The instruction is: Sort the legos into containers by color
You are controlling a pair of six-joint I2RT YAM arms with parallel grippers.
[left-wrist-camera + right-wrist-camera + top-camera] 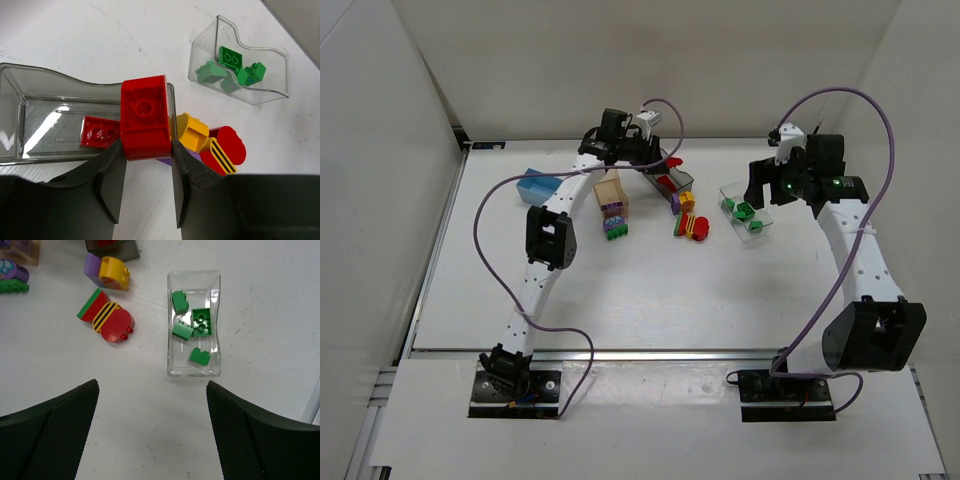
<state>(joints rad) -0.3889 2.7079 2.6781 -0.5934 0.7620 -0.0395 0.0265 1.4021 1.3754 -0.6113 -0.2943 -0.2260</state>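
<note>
My left gripper [147, 145] is shut on a red brick [145, 112] and holds it over the near end of the dark grey bin [45, 85], which has one red brick [100, 132] in it. In the top view this gripper [655, 160] is above that bin [682, 181]. My right gripper [151, 385] is open and empty, above bare table just short of the clear bin [194, 371] with several green bricks [200, 322]. A red, green and striped clump [111, 320] and a yellow-purple piece [112, 272] lie loose.
The tan bin [610, 190] and the light blue bin [535, 185] stand left of the grey bin. A purple and green clump [616, 228] lies in front of the tan bin. White walls close the table at the back and sides.
</note>
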